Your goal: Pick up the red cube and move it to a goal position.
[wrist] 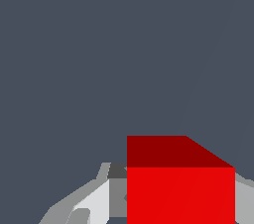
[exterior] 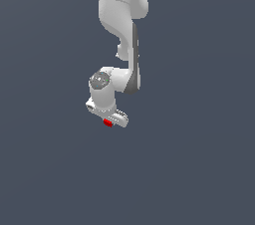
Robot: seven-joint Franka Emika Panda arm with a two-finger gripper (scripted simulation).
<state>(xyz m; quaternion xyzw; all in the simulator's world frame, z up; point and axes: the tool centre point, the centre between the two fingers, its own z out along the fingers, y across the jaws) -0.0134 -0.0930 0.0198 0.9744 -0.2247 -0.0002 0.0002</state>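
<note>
Gleaming bright and plain-faced, the red cube [wrist: 180, 193] sits clamped between the gripper's [exterior: 109, 121] fingers [wrist: 94, 203] — tiny beside the white hand.

Legible text, labels, brands, numbers, signs: none. Both the exterior view and the wrist view carry no readable marking on any surface.
</note>
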